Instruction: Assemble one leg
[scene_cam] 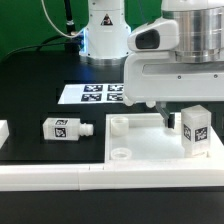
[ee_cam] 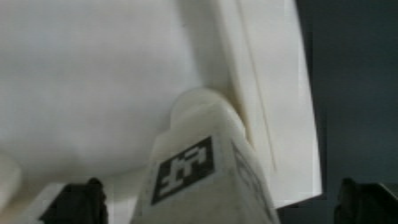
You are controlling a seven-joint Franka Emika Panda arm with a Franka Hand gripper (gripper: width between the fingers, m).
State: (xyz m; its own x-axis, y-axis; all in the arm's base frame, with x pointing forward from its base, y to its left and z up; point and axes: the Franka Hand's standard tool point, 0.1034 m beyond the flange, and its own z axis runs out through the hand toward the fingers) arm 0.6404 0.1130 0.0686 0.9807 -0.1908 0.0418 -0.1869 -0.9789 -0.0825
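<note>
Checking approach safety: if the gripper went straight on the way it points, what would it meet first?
Most likely the leg, centred between its fingertips in the wrist view, standing on the white tray piece. Depth is unclear; the gripper seems just above.

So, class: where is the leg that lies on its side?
In the exterior view the lying leg is on the black table at that view's left, beside the white tray's corner, its peg pointing toward the tray.
</note>
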